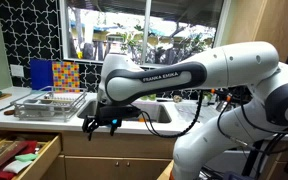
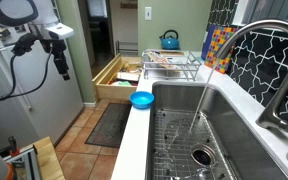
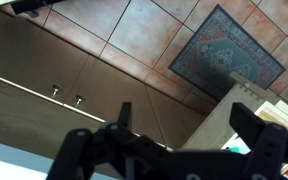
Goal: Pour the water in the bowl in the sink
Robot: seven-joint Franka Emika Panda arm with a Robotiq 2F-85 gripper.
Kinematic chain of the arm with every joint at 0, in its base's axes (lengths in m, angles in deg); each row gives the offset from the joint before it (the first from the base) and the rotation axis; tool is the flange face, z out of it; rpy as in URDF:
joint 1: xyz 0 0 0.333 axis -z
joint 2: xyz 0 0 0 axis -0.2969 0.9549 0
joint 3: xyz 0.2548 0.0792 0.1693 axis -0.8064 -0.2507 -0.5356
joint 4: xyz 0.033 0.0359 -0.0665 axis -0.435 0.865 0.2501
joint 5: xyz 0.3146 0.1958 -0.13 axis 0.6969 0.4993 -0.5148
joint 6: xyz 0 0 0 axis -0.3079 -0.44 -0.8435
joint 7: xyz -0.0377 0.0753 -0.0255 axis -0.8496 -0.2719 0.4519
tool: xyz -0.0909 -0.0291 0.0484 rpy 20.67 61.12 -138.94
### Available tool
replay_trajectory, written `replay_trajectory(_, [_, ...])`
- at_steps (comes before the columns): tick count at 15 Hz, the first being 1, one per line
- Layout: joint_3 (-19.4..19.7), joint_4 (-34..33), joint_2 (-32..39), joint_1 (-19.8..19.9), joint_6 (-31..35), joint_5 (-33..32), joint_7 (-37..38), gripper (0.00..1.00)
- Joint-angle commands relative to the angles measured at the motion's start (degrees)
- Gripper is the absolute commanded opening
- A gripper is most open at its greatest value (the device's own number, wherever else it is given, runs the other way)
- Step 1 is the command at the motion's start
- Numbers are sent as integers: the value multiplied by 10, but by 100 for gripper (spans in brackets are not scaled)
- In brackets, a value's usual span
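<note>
Claw (image 3: 179, 110) spread wide, arm far from bowl (image 2: 142, 99)

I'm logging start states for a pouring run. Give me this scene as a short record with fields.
sink: wide stainless steel basin, wire grid on its floor
bowl: small round bright blue bowl, upright on the counter edge beside the basin
gripper: open, empty, off the counter, apart from the bowl
nearby: wire dish rack, open wooden drawer

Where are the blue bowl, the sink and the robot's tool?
bowl (image 2: 142, 99): in an exterior view, its blue middle.
sink (image 2: 176, 98): in an exterior view, bare far wall.
tool (image 1: 101, 127): in an exterior view, midway between its fingertips.
</note>
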State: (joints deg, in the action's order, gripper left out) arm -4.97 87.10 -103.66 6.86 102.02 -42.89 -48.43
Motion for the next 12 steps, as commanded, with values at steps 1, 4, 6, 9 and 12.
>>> replay_trajectory(1, [3,-1,1,-3,-1,-3,2,100])
replay_trajectory(4, [5,-8,19,33,37,-35,0,100])
replay_trajectory(6, [10,-15,41,73,81,-69,7,100])
replay_trajectory(9, [18,-12,62,145,167,-123,40,100])
replay_trajectory(12, [29,-15,100,192,242,-146,79,100])
